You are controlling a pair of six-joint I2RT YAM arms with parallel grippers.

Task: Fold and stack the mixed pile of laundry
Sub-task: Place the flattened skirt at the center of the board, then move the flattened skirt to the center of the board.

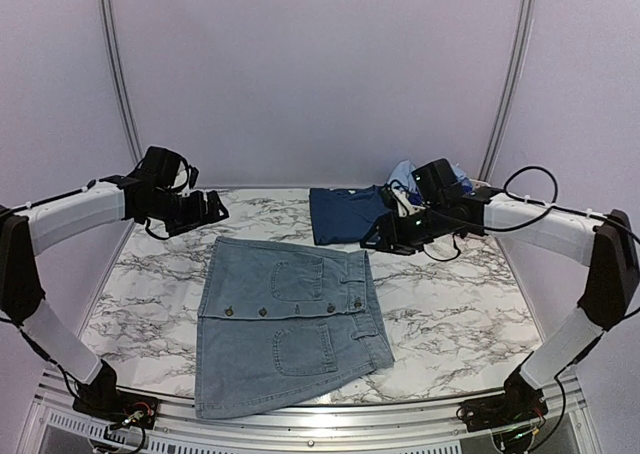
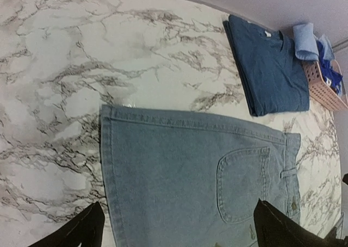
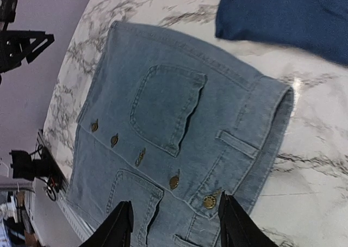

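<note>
Both your grippers hang spread and empty: left gripper (image 1: 214, 211) at ten o'clock, right gripper (image 1: 378, 242) at two. Denim piece (image 1: 290, 324) lies flat at the centre of the table (image 1: 450, 304), folded navy shirt (image 1: 345, 214) at one o'clock.

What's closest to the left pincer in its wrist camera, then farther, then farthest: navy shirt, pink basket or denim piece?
From the left pincer:
1. Denim piece, right by it.
2. Navy shirt, farther back, to the right.
3. Pink basket, at the far right edge.
</note>
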